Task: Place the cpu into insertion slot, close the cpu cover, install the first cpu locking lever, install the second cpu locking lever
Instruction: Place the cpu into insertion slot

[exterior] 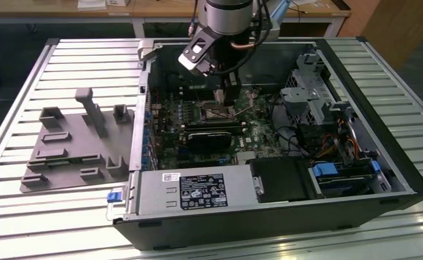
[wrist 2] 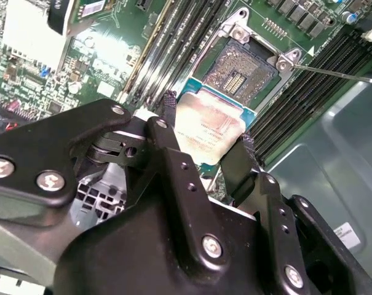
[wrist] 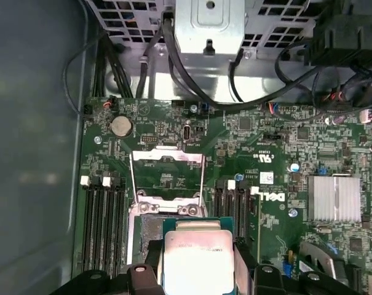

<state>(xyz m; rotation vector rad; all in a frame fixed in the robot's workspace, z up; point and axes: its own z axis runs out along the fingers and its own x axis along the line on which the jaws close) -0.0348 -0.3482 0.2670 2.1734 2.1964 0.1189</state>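
Note:
My gripper (wrist 2: 207, 123) is shut on the cpu (wrist 2: 204, 132), a pale silver square chip pinched by two opposite edges between the black fingers (wrist 2: 168, 110). The first wrist view also has the cpu (wrist: 198, 261) in the gripper (wrist: 198, 252). It hangs just above the insertion slot (wrist 2: 242, 69), partly overlapping its near edge and tilted a little against it. The slot's dark contact field (wrist: 146, 228) lies bare. The cpu cover (wrist: 167, 155) is flipped up and open behind the slot. A thin metal locking lever (wrist 2: 333, 72) sticks out beside the slot. In the exterior view the gripper (exterior: 229, 98) reaches down into the computer case over the slot (exterior: 217, 112).
Long black memory slots (wrist: 102, 215) flank the socket on both sides. A finned heat sink (wrist: 334, 198), cables (wrist: 192, 86) and a metal drive cage (exterior: 308, 92) stand around it. A power supply (exterior: 196, 192) fills the case front. A grey fixture plate (exterior: 77, 143) lies outside on the table.

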